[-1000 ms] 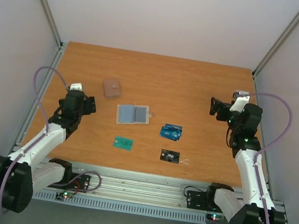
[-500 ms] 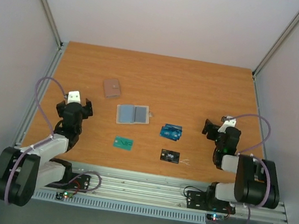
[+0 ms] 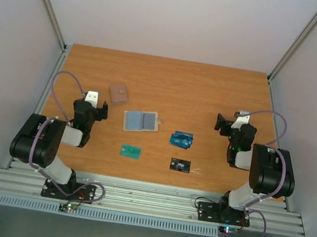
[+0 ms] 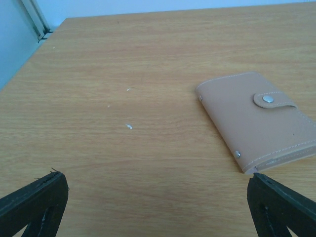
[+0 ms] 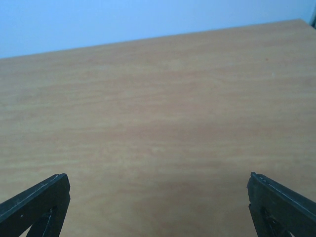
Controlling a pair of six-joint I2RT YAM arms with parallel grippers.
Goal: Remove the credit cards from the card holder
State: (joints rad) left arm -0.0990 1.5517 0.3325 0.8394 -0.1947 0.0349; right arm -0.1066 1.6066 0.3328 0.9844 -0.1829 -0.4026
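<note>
The pale grey-blue card holder (image 3: 141,121) lies open and flat in the middle of the table. The blue cards lie to its right, the black card (image 3: 180,165) nearer the front, the teal-green card (image 3: 132,151) in front of the holder. All the cards lie on the table apart from the holder. My left gripper (image 3: 98,111) is open and empty, left of the holder. My right gripper (image 3: 223,124) is open and empty, far right of the cards. Both arms are folded back low near their bases.
A mauve-brown square pouch (image 3: 119,93) with a snap flap lies behind the left gripper; it also shows in the left wrist view (image 4: 259,118). The right wrist view shows only bare wooden table (image 5: 158,128). Metal frame posts stand at the table's far corners.
Both arms have lowered their grippers toward the table over the last second, and the grippers stay open. The cards and holder have not moved.
</note>
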